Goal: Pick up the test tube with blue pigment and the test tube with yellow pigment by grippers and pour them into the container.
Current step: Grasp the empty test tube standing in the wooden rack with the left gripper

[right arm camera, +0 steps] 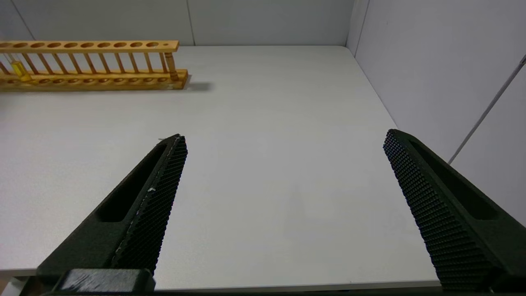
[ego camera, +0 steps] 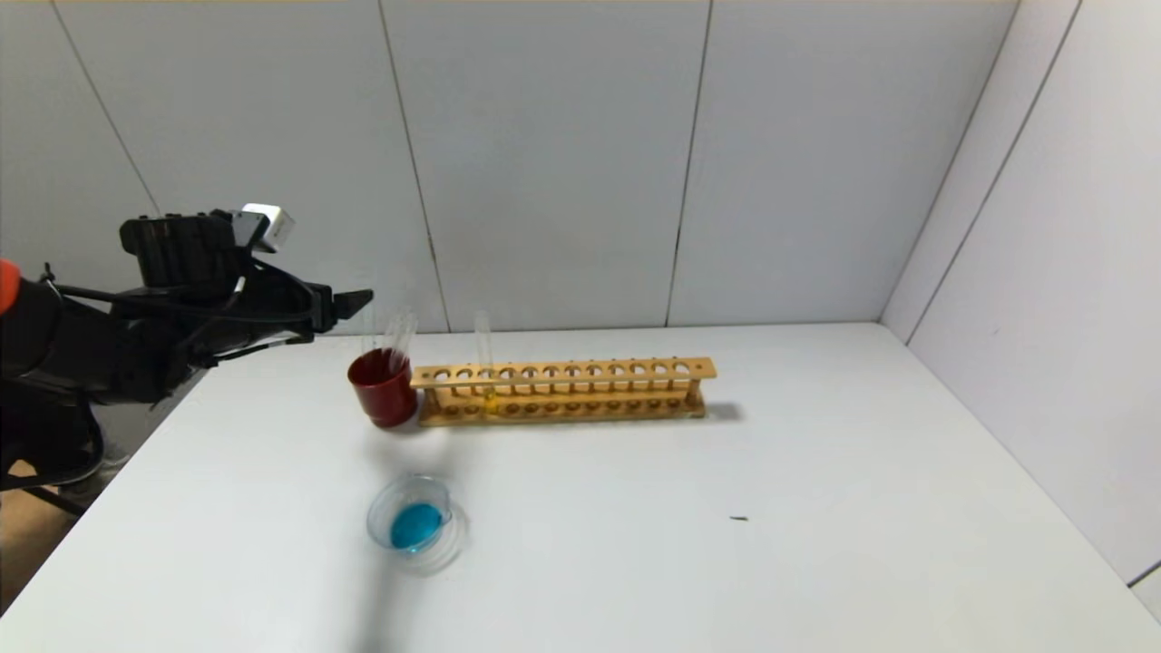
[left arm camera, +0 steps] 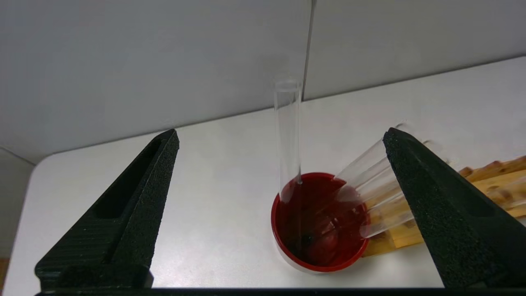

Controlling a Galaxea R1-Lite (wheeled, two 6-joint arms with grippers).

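Currently the left gripper (ego camera: pixel 358 299) hangs in the air over the left rear part of the white worktop (ego camera: pixel 635 508), just left of and above the dark red cup (ego camera: pixel 383 388). Its black fingers (left arm camera: pixel 135 197) stand wide apart with nothing between them.

Red cup: stands touching the left end of the wooden tube rack (ego camera: pixel 562 390). Several clear empty tubes (left arm camera: pixel 287 135) stand in it; one is nearly upright, the others lean toward the rack. Which of these once held blue liquid cannot be told.

Test tube with yellow pigment (ego camera: pixel 485 363): upright in the rack, in a hole near the rack's left end, yellow liquid in its lower end. The right wrist view shows the same yellow end (right arm camera: pixel 19 70) between the rack's bars. The other rack holes in view are unfilled.

Container (ego camera: pixel 413 519): a shallow clear glass dish on the worktop, in front of the red cup and well apart from it. A pool of blue liquid lies in its bottom.

Right gripper (right arm camera: pixel 283 160): out of the head view; its own wrist view shows its fingers spread wide, holding nothing, high over the near right part of the worktop, far from the rack.

A small dark speck (ego camera: pixel 739 518) lies on the worktop to the right of the dish.
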